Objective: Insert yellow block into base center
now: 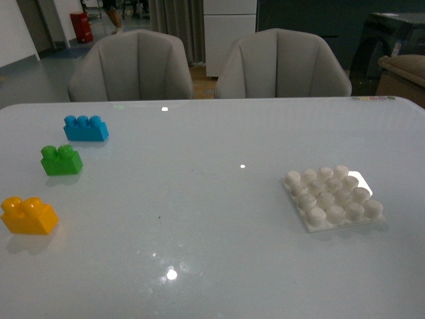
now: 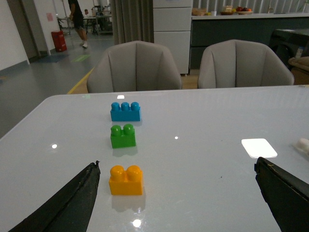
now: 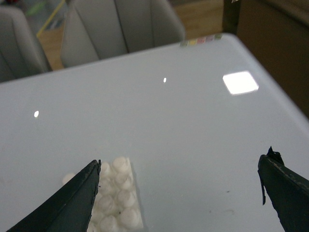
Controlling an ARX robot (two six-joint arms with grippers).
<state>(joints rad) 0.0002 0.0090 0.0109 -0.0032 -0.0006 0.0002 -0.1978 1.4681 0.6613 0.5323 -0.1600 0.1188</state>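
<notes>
Nearest the robot, the left gripper [image 2: 177, 166] hangs released, its jaws spread wide with nothing between them. The right gripper [image 3: 182, 162] is likewise wide apart and empty, poised short of the near edge of the base [image 1: 332, 197].

The yellow block [image 1: 28, 216] stands upright on the table [image 1: 199, 226], well apart from the base, far off to its left and a little nearer the robot. It is untouched, so I judge the task to be at its first step, the reach for the block. The left arm looks best placed. The next move calls for lowering those jaws around the block's sides, closing on it and lifting. The block must then be carried across to the base, lined up over the four middle studs and pressed straight down.

A green brick [image 1: 62, 160] sits farther back than the yellow one, equally far left of the base. A blue brick [image 1: 85, 128] lies beyond that. A bright patch of reflected light [image 1: 360, 181] lies at the base's far right corner.

Beyond the base, a short row of coloured tabs [image 1: 373, 98] marks the table's far edge, too small to read. Two grey chairs [image 1: 129, 66] stand behind. No brand or legible writing shows anywhere
</notes>
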